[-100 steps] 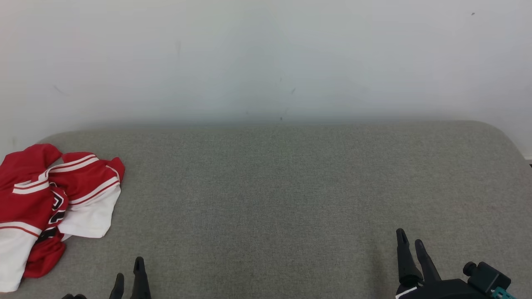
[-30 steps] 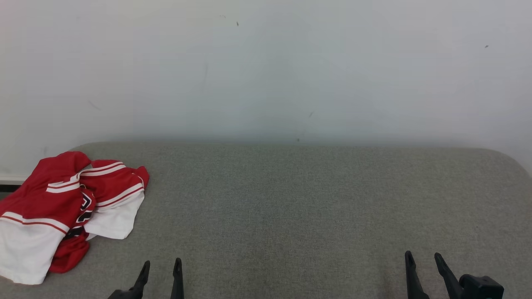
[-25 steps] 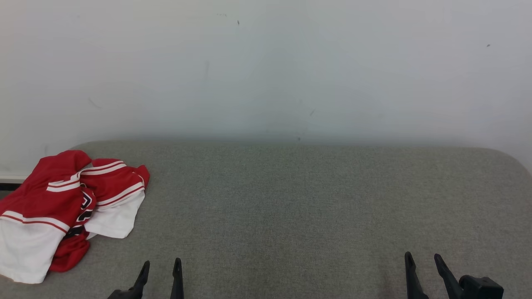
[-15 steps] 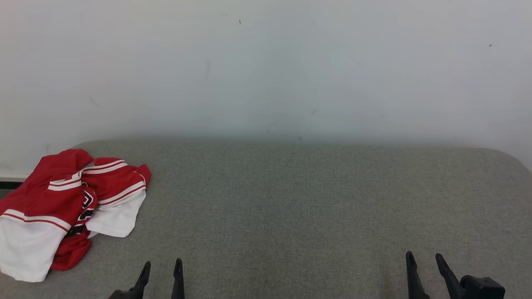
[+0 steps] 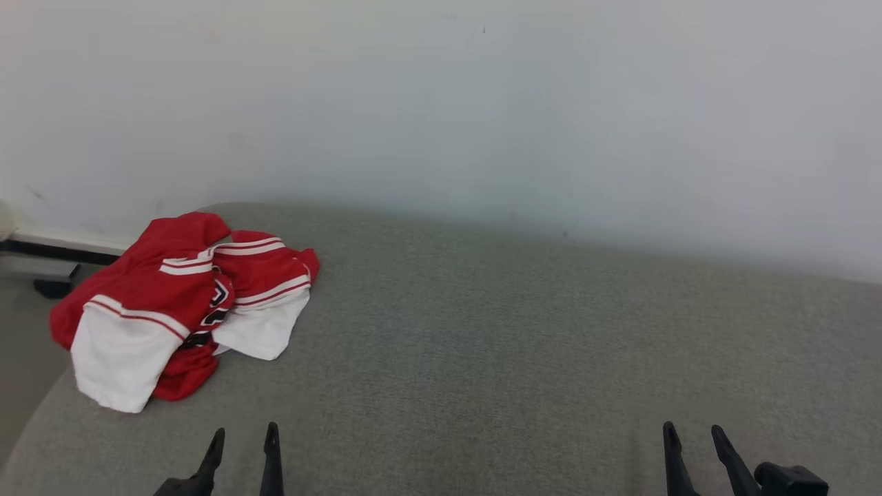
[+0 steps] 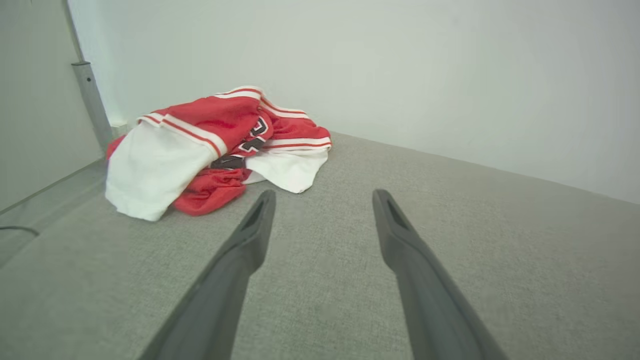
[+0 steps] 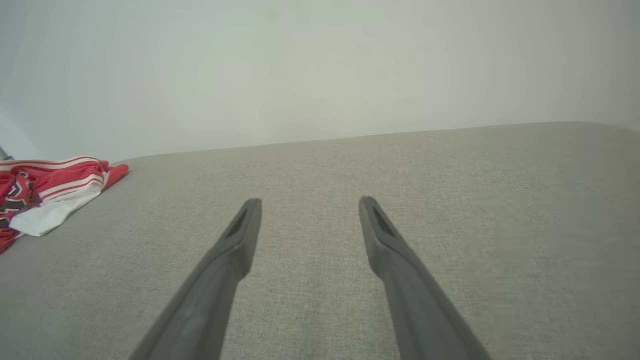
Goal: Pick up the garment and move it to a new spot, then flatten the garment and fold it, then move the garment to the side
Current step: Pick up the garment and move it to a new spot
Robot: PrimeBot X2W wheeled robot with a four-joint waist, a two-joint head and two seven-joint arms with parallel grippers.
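A crumpled red and white garment [image 5: 182, 303] with striped trim lies in a heap at the far left of the grey cushioned surface [image 5: 517, 344]. In the left wrist view the garment [image 6: 215, 145] sits ahead and to the left of my left gripper [image 6: 322, 197], whose fingers stand open with nothing between them. My left gripper [image 5: 242, 435] shows at the head view's lower left, short of the heap. Far to the right, my right gripper [image 5: 691, 432] is open and empty too; in its wrist view its fingers [image 7: 307, 202] hover over bare fabric, with the garment [image 7: 50, 192] at the left edge.
A pale wall [image 5: 448, 103] rises behind the cushioned surface. The surface's rounded left edge [image 5: 34, 413] drops off just beyond the garment. A dark skirting strip [image 5: 48, 251] and a grey upright post [image 6: 92, 105] stand at the left by the wall.
The head camera has turned to the left, so the garment shows further right in the picture. The garment lies as before and both grippers stay open.
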